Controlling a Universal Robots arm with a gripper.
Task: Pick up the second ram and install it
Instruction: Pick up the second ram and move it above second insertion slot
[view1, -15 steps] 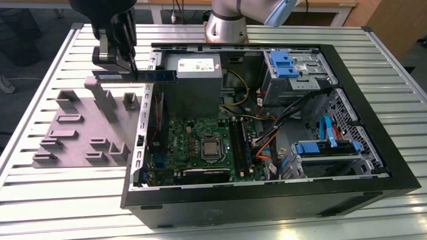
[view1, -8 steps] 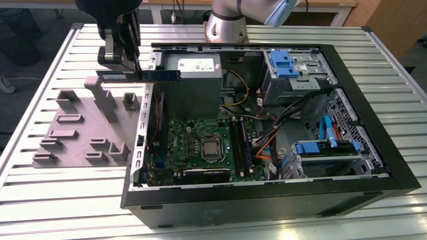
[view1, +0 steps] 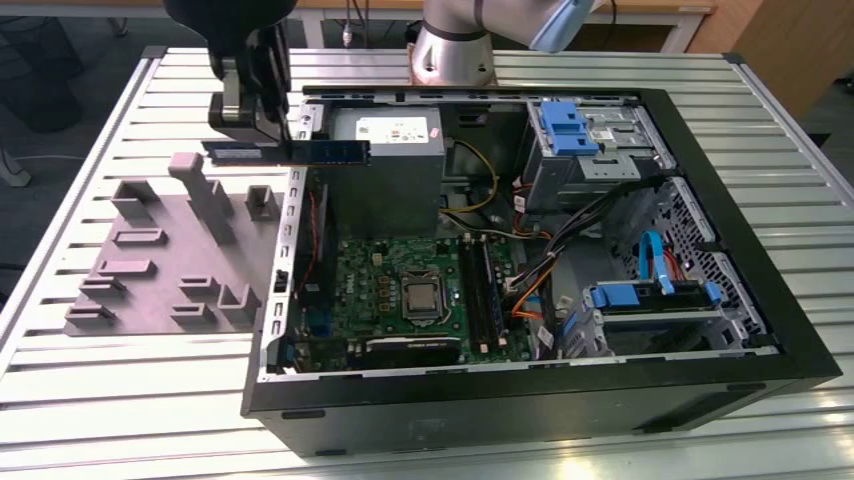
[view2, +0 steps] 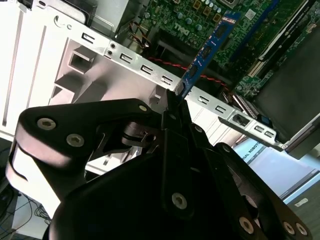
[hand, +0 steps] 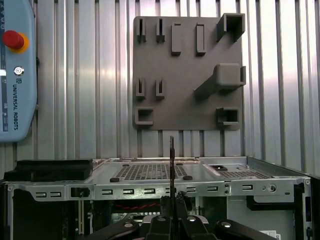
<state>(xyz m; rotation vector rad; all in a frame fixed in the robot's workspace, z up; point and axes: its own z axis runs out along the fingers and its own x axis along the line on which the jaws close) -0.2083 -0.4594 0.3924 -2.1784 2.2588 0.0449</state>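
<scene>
Between the clenched jaws of the tool (view2: 174, 106), in the second wrist view, the ram stick (view2: 209, 46) is being pinched across its two flat faces. Its long edges are thereby being left free, a grip judged suited to pressing one edge down into a slot. Just beyond the jaws, in the first wrist view, the stick is being shown edge-on as a thin upright line, which suggests that it is being kept square to the tool and not tilted.

Under it, the metal rim of the open computer case (view1: 534, 400) is being overhung. In the exterior view the stick is being carried level in the air above the case wall on the exterior view's left, beside the power supply (view1: 394, 135).

Further in, the motherboard (view1: 400, 270) is being left exposed. Its long black memory slots (view1: 481, 290) are being seen well apart from the stick, so the installing is judged as not yet done.

Farther off, on the slatted table (view1: 107, 400), the grey fixture tray (hand: 187, 75) is being seen beside the case. Its holders are presumably being used to present parts upright for picking.
</scene>
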